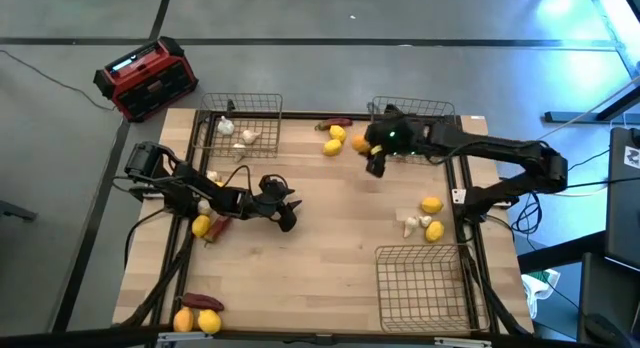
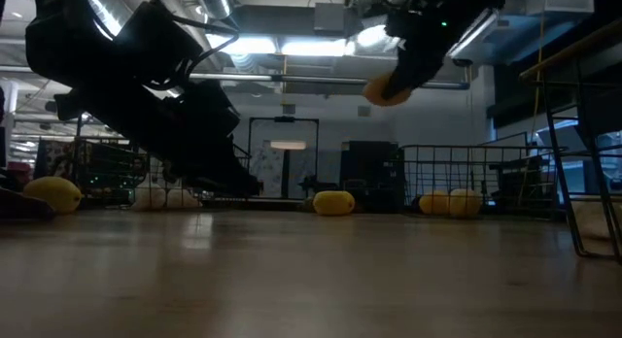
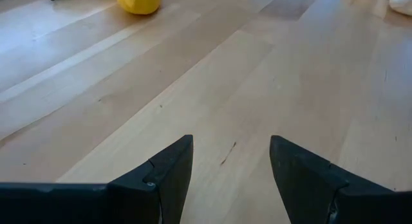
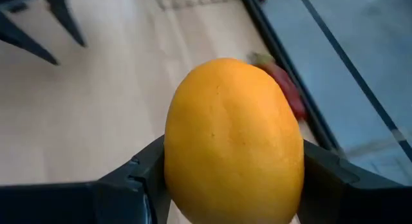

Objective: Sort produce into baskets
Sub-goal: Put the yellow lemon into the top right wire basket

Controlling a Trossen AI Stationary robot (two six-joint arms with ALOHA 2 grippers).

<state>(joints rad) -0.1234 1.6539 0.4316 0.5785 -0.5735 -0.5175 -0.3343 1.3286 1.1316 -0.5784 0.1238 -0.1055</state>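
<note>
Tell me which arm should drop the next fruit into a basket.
Right. The right gripper already holds an orange fruit beside the far right basket. The left gripper is open and empty over bare table.

We look straight down on the table [image 1: 330, 238], level across it from its edge, and closely past each wrist's fingers [image 3: 170, 172].

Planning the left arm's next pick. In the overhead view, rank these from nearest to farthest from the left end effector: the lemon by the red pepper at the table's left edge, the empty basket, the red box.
From the left end effector:
1. Lemon, to its left beside the red pepper.
2. Empty basket, near-right corner.
3. Red box, on the floor past the far-left corner.
</note>
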